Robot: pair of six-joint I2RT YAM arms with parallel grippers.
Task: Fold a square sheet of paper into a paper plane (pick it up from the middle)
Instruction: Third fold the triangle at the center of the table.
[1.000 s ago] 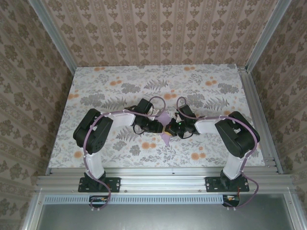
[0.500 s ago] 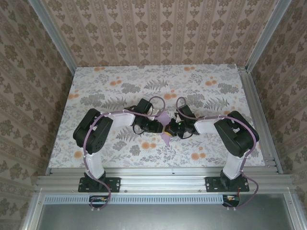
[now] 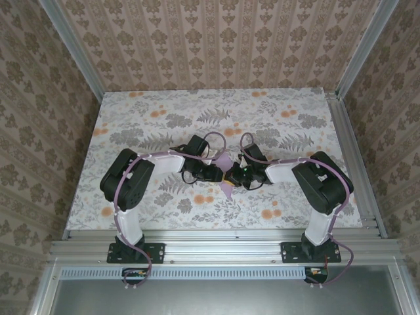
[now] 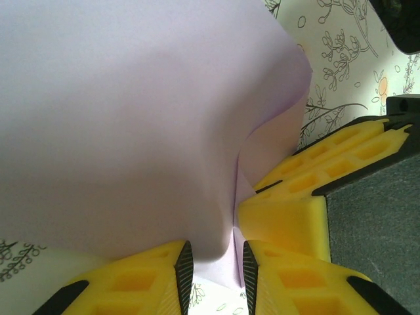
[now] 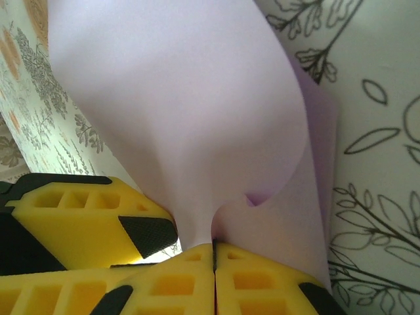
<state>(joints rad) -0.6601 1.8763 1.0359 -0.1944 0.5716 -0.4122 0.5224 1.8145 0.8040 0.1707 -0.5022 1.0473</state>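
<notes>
The square sheet of paper (image 3: 225, 162) is lavender and hangs bent and creased between my two grippers above the table's middle. A paper plane is out of view. My right gripper (image 5: 213, 248) is shut on a pinched fold of the sheet (image 5: 197, 98), which billows up away from its yellow fingers. My left gripper (image 4: 211, 269) is open, its jaws a little apart with a loose fold of the sheet (image 4: 131, 118) sagging between them. The two grippers nearly touch: the right gripper's fingers (image 4: 289, 216) lie beside my left jaws. In the top view the left gripper (image 3: 220, 174) and right gripper (image 3: 231, 176) meet over the paper.
The floral tablecloth (image 3: 164, 118) covers the table. Patterned walls (image 3: 216, 39) enclose it on three sides, with aluminium rails (image 3: 348, 157) along the edges. Both arms bend inward across the near half of the table.
The right arm has edged very slightly to the left. The paper and the left arm hold their place.
</notes>
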